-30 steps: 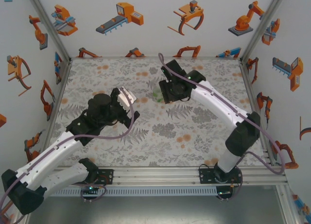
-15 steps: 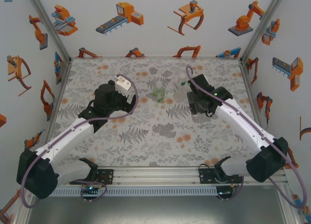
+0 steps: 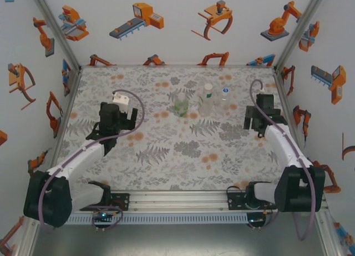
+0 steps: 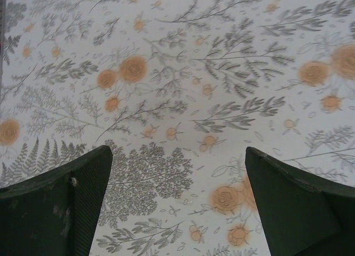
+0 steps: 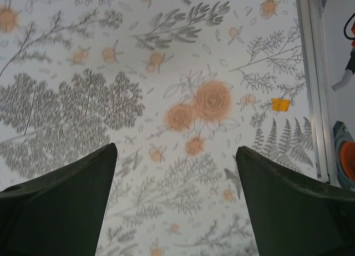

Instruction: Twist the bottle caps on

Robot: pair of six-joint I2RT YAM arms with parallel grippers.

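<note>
Three bottles stand together at the back middle of the flowered table: a green-tinted bottle, a clear labelled bottle and a second clear bottle. A white bottle cap sits on top of the labelled bottle and a blue one on the second clear bottle. The top of the green bottle is too small to make out. My left gripper hangs over the left part of the table, well apart from the bottles. It is open with only cloth between its fingers. My right gripper is right of the bottles, also open and holding nothing.
White walls printed with orange robot pictures close the table on three sides, with metal posts at the corners. The table's right metal rail runs close to my right gripper. A small yellow mark lies on the cloth near it.
My right arm has drawn back from the bottles to the right side and its jaws have spread. My left arm has pulled back to the left, jaws still wide.
</note>
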